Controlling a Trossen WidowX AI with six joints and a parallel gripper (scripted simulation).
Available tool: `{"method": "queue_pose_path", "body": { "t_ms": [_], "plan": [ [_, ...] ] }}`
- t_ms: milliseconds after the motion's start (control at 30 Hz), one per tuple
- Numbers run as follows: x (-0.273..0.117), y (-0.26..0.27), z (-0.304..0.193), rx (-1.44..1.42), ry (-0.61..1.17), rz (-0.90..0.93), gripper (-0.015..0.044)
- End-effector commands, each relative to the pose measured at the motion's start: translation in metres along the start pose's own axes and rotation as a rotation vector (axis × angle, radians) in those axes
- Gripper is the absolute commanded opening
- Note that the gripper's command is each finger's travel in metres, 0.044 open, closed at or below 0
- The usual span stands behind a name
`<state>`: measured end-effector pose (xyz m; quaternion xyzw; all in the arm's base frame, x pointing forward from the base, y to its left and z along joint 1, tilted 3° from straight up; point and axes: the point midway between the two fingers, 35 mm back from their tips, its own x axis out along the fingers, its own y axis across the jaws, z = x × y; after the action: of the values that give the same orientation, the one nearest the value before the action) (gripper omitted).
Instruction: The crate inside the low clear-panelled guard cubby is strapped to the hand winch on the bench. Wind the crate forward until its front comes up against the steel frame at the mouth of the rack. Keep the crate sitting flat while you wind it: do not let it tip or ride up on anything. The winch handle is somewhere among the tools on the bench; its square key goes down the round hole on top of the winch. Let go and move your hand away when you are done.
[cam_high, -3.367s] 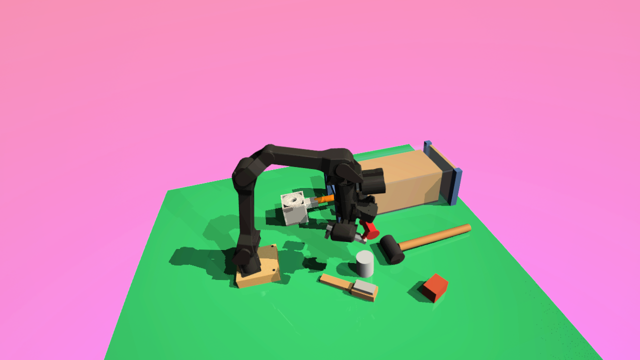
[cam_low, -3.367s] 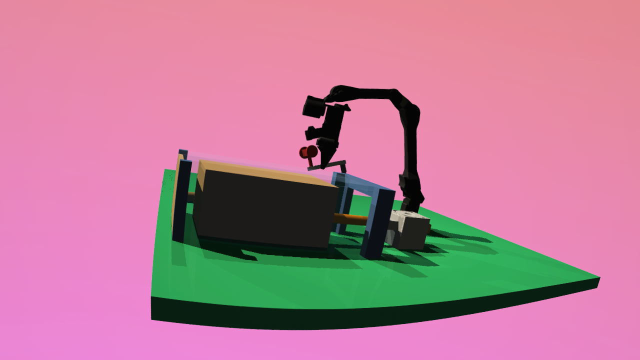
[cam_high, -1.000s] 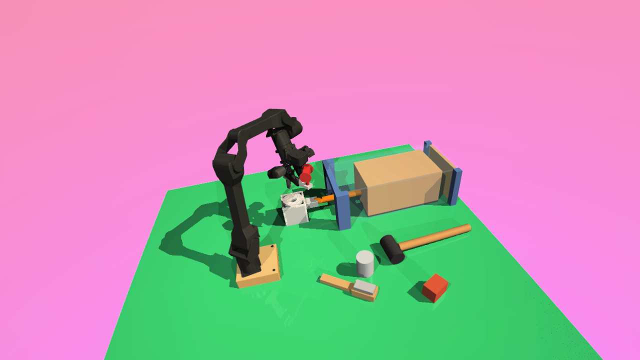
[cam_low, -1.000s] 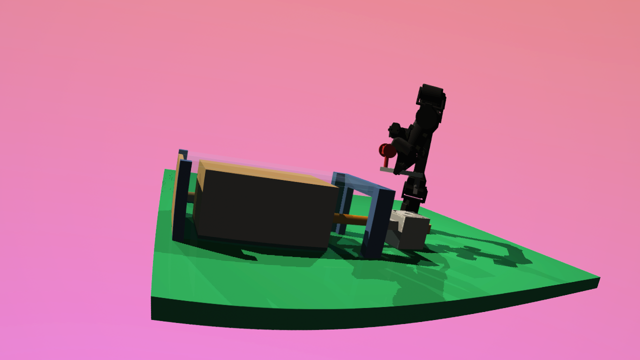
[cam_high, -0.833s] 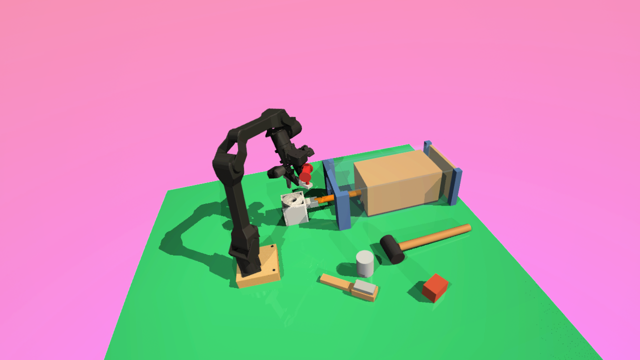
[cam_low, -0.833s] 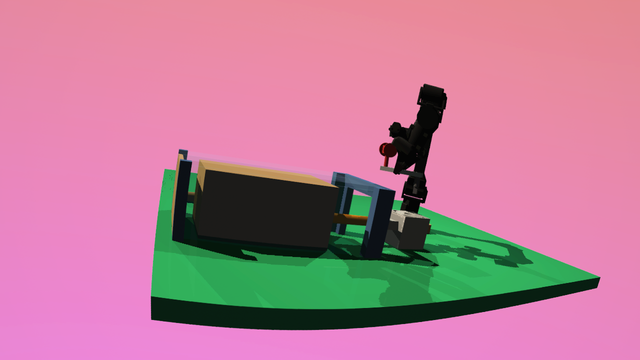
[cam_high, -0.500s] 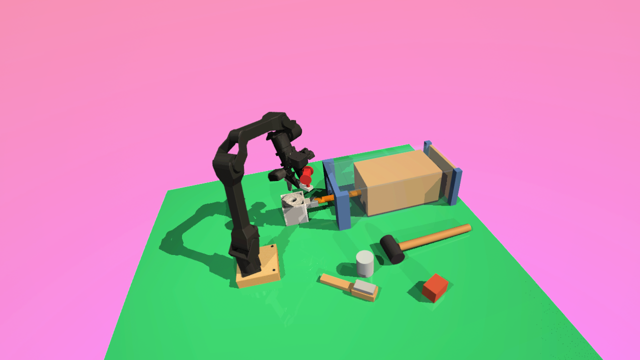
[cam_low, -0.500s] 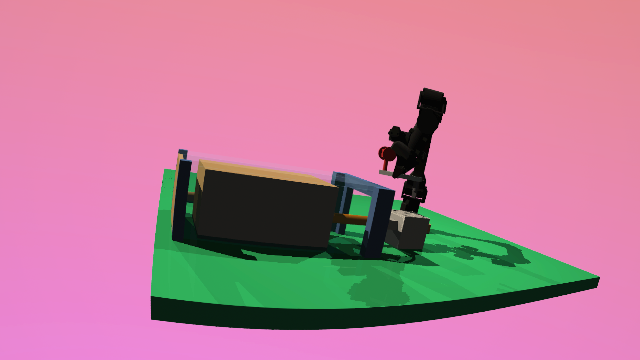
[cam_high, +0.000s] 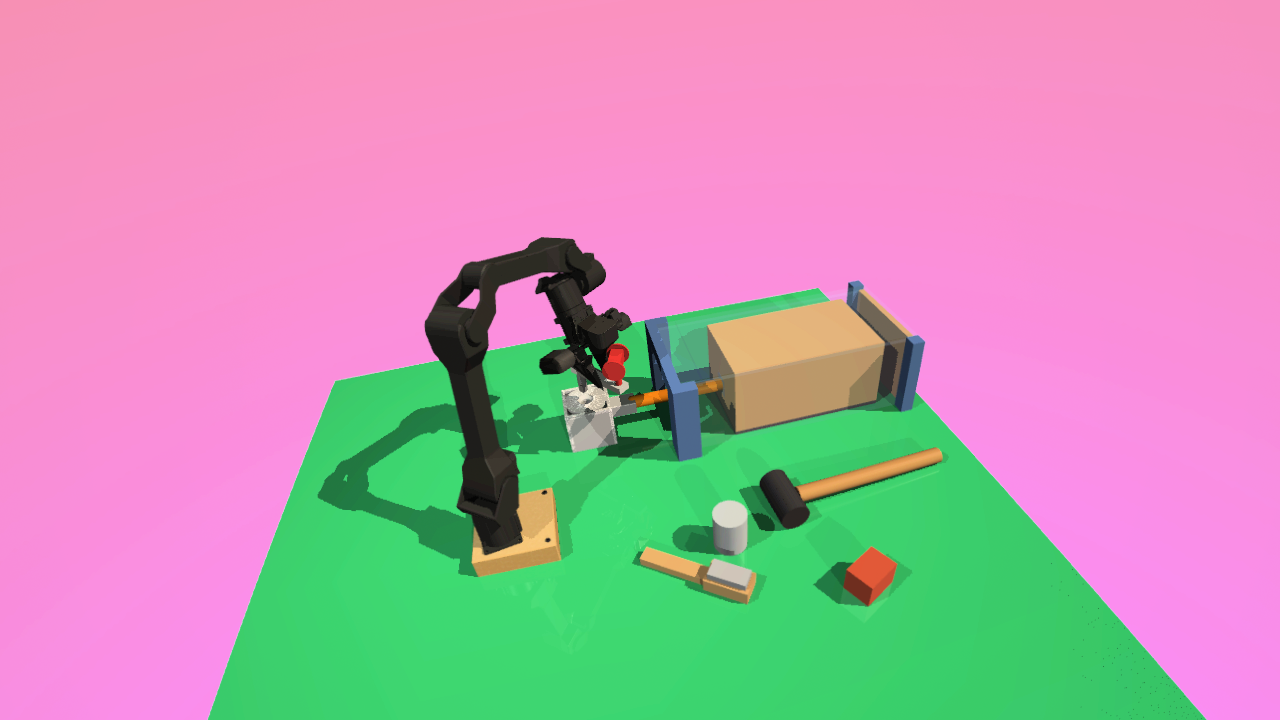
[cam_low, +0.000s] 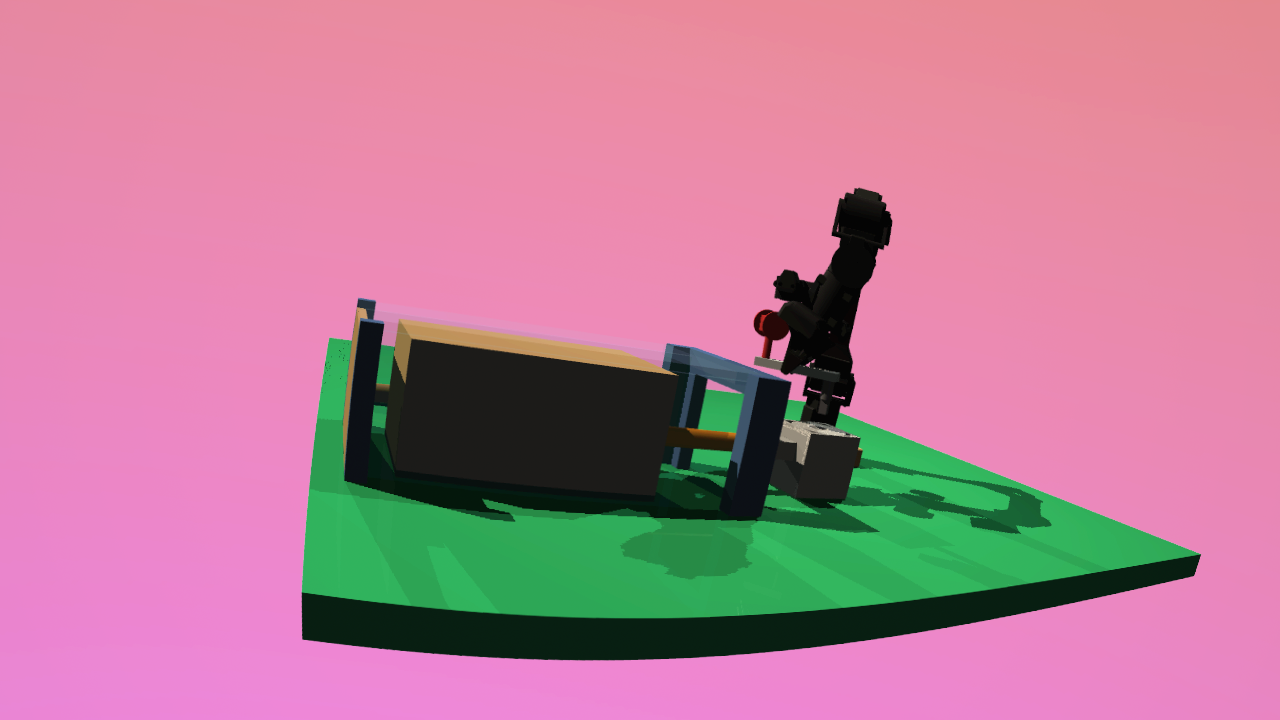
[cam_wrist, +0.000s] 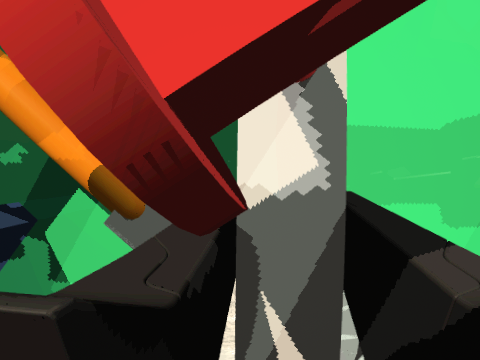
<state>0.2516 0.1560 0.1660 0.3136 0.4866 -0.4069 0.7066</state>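
Observation:
The winch handle has a red knob (cam_high: 614, 360) (cam_low: 769, 324) (cam_wrist: 215, 40) and a pale grey flat arm (cam_low: 816, 369) (cam_wrist: 290, 150). My gripper (cam_high: 599, 385) (cam_low: 789, 368) (cam_wrist: 290, 225) is shut on that arm and holds the handle above the winch (cam_high: 591, 429) (cam_low: 827, 467). The handle's key end is over the winch top; whether its tip is in the round hole is hard to see. The tan crate (cam_high: 805, 380) (cam_low: 537, 416) sits flat in the clear cubby. An orange strap (cam_high: 653, 397) (cam_low: 702, 438) (cam_wrist: 42, 117) crosses the gap between its front and the blue frame (cam_high: 687, 425) (cam_low: 759, 456).
A mallet (cam_high: 872, 474), a grey cylinder (cam_high: 729, 530), a wooden-handled brush-like tool (cam_high: 671, 563) and a red block (cam_high: 869, 576) lie on the green bench (cam_high: 402, 644) (cam_low: 537, 573). Blue rear posts (cam_high: 909, 376) (cam_low: 363, 402) stand behind the crate at the bench's far end.

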Motion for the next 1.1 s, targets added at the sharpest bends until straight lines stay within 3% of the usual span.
{"method": "queue_pose_path", "body": {
  "t_ms": [0,1067],
  "plan": [
    [0.006,0.000,-0.001,0.005,-0.010,0.005,0.0000],
    [0.015,0.001,-0.007,0.006,-0.018,0.007,0.0000]
  ]
}}
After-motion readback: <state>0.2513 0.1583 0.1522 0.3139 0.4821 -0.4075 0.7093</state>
